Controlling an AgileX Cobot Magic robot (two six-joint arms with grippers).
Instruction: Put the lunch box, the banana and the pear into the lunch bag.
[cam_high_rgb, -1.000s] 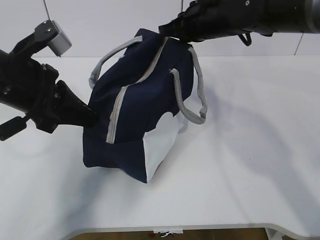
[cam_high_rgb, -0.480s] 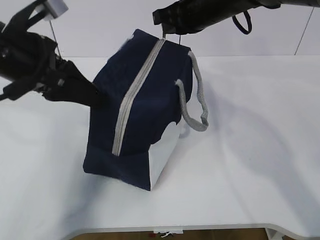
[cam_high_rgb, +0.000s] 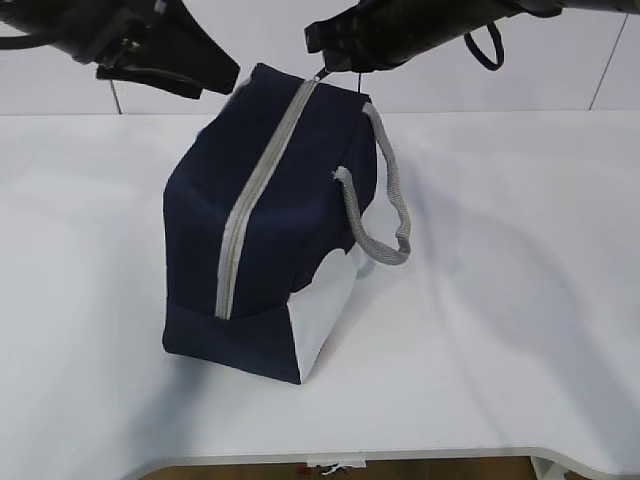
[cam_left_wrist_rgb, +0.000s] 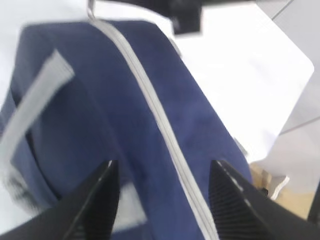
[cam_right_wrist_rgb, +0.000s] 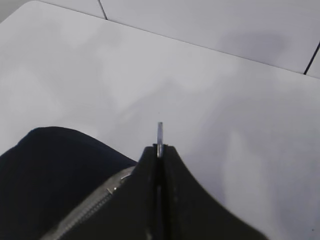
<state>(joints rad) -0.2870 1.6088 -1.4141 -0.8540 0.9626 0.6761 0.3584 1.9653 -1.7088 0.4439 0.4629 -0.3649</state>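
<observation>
Freed from the left gripper (cam_left_wrist_rgb: 162, 192), which has lifted off with jaws spread and empty, the lunch bag (cam_high_rgb: 270, 230) now sits upright on the white table (cam_high_rgb: 500, 300), zipper (cam_high_rgb: 250, 200) closed. Above its far end, the right gripper (cam_right_wrist_rgb: 159, 150) pinches the metal ring pull (cam_right_wrist_rgb: 160, 135).

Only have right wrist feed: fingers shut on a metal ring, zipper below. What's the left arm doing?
Observer: Left gripper is open above the lunch bag, fingers straddling the zipper.
Operator: Zip open at all?
Observer: No, closed full length; the ring pull sits at its far end.
Operator: Bag upright?
Observer: Yes, standing on the table, a grey handle hanging down its right side.
</observation>
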